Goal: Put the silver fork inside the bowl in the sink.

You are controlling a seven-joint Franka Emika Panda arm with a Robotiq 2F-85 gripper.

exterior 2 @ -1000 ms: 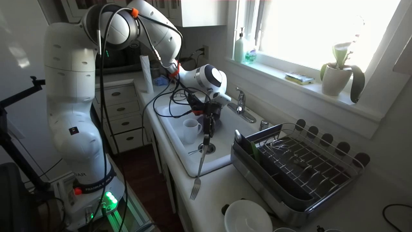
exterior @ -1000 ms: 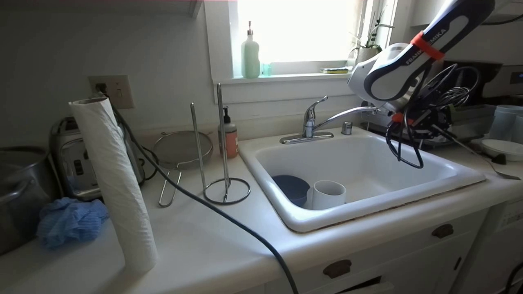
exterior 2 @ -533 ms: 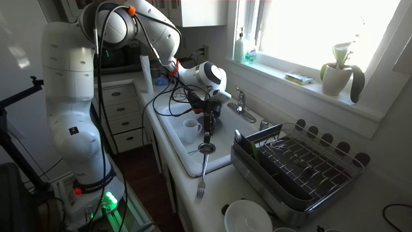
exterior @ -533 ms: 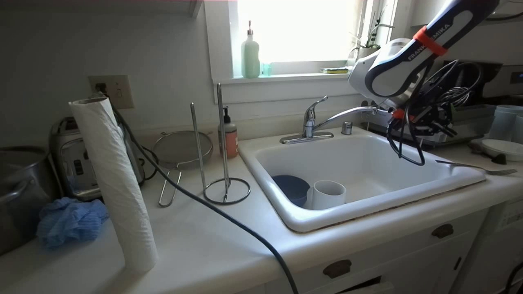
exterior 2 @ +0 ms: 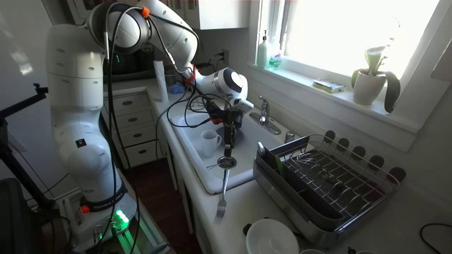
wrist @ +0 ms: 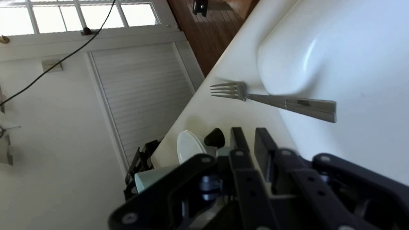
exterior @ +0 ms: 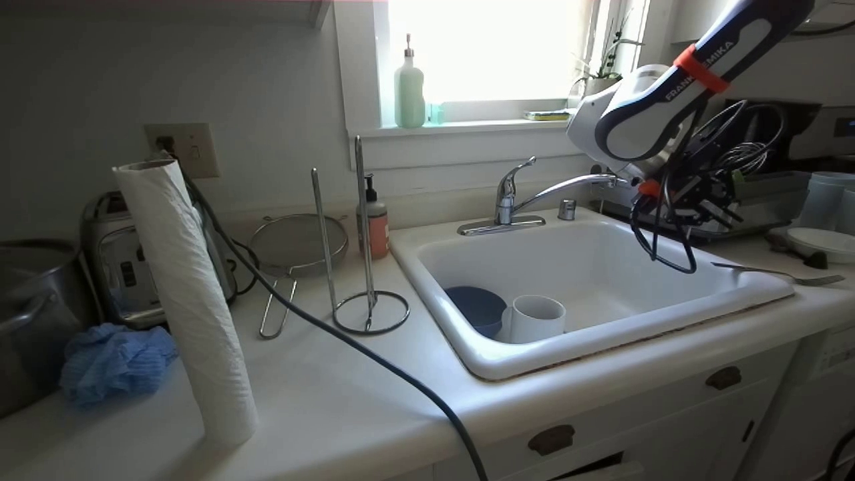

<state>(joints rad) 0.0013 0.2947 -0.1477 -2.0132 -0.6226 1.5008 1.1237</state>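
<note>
1. Sink (exterior: 601, 337): I count one, white.
2. Gripper (wrist: 250, 135): one, jaws parted by a narrow gap.
3. Bowl (exterior: 475, 308): one in the sink, dark blue.
4. Mug (exterior: 538, 321): one, white, beside the bowl.
5. Fork (wrist: 271, 100): one, silver, lying across the sink's edge, below the gripper and apart from it.

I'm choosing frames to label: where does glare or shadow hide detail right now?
In both exterior views, the window is blown out; in an exterior view, the floor sinks into shadow; in the wrist view, glass panes wash out, yet the fork shows countable tines.
</note>
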